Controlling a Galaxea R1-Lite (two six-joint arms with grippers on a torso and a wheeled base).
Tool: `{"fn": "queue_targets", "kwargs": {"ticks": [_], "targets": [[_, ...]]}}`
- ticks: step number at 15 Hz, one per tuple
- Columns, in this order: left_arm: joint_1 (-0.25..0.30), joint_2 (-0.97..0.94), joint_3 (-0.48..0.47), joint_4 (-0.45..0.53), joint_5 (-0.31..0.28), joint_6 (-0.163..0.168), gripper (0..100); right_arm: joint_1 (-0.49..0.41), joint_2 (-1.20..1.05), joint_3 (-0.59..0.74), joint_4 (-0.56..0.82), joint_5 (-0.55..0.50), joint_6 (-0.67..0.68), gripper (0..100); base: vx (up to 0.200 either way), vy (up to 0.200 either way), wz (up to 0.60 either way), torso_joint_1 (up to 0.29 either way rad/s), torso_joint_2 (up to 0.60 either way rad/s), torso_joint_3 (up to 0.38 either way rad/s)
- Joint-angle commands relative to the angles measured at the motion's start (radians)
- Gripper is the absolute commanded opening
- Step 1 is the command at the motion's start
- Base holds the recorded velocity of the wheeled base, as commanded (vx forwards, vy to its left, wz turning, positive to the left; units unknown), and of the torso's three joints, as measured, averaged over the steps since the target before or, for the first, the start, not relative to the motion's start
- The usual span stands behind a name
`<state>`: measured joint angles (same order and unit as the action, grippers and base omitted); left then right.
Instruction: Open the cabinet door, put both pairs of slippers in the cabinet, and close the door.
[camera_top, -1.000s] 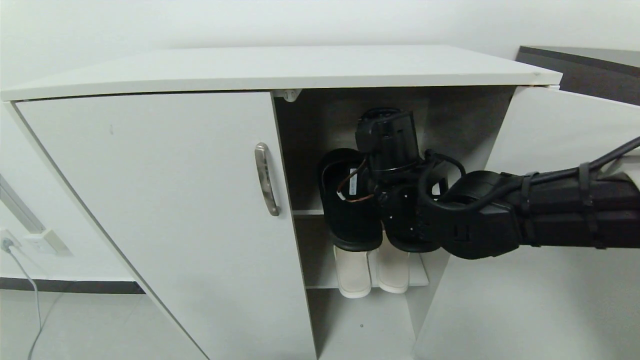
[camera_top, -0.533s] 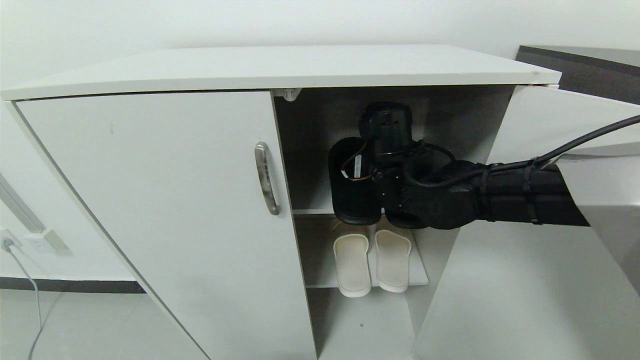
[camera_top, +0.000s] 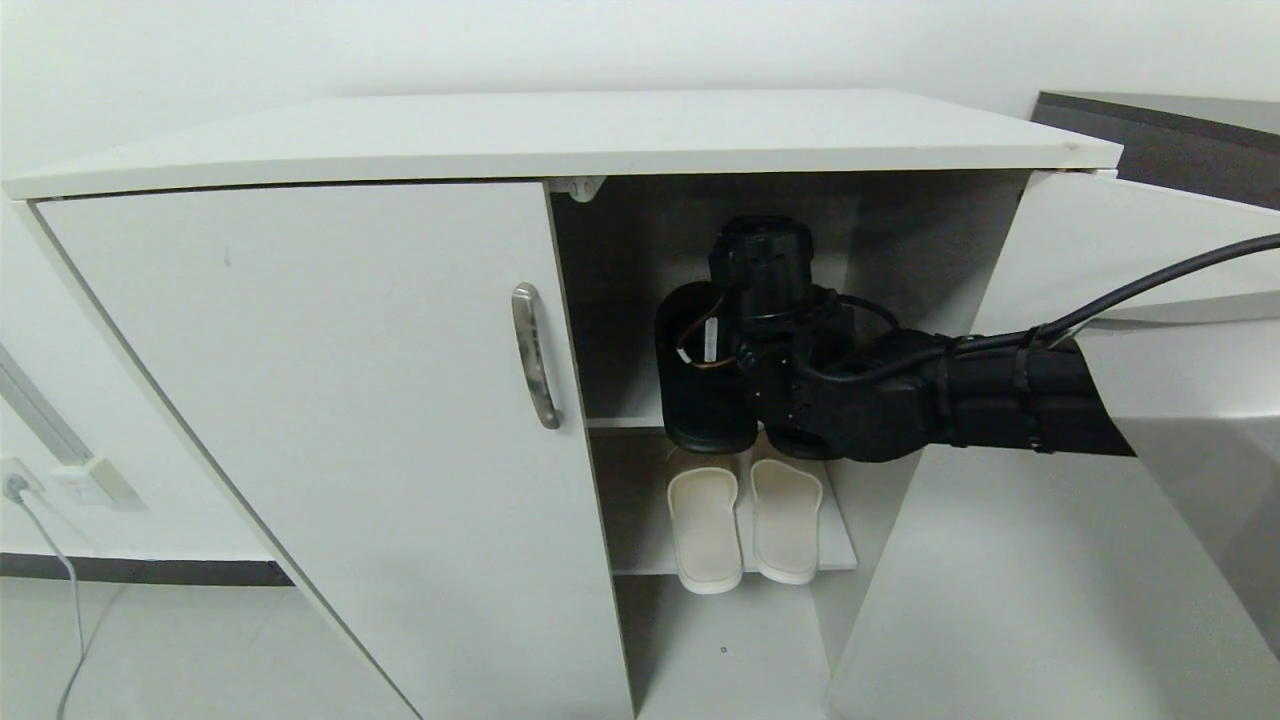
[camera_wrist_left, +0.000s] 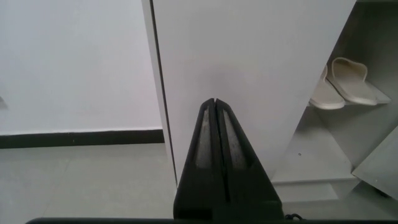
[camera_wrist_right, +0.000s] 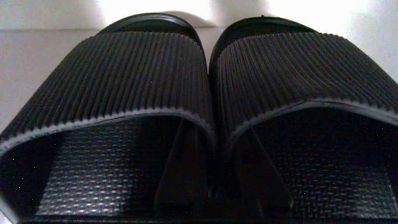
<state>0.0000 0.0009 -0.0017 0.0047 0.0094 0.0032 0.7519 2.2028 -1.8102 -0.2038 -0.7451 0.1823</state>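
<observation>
Two black slippers (camera_top: 700, 385), side by side, inner walls pinched together by R gripper (camera_wrist_right: 217, 165), at upper shelf (camera_top: 612, 424) level inside cabinet (camera_top: 560, 130). White pair (camera_top: 745, 520) sits one shelf below R gripper. L gripper (camera_wrist_left: 215, 121): fingers pressed together, nothing held, facing closed door (camera_top: 300, 400) left of R gripper.

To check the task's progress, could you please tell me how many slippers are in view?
4: two white slippers on the lower shelf; two black slippers in the right gripper, at the upper shelf.
</observation>
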Motion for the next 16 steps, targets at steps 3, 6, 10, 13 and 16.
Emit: {"fn": "queue_targets", "kwargs": {"ticks": [3,6,10,13,16], "targets": [[0.000,-0.001,0.000,0.000,0.001,0.000,0,0.010,-0.018,0.026,-0.003,0.000,0.002,100,0.000,0.000,0.00,0.000,0.00,0.000],[0.000,-0.001,0.000,0.000,0.001,0.000,0,0.052,-0.126,0.170,-0.023,-0.008,0.014,100,0.000,0.000,0.00,0.000,0.00,0.000],[0.000,0.001,0.000,-0.002,0.001,-0.002,0,0.147,-0.321,0.451,-0.121,-0.011,0.009,100,0.000,0.000,0.00,0.000,0.00,0.000],[0.000,0.001,0.000,0.000,0.000,0.000,0,0.201,-0.439,0.695,-0.209,-0.002,0.012,100,0.000,0.000,0.00,0.000,0.00,0.000],[0.000,0.001,0.000,0.000,0.000,0.000,0,0.224,-0.517,0.931,-0.404,0.047,0.005,100,0.000,0.000,0.00,0.000,0.00,0.000]]}}
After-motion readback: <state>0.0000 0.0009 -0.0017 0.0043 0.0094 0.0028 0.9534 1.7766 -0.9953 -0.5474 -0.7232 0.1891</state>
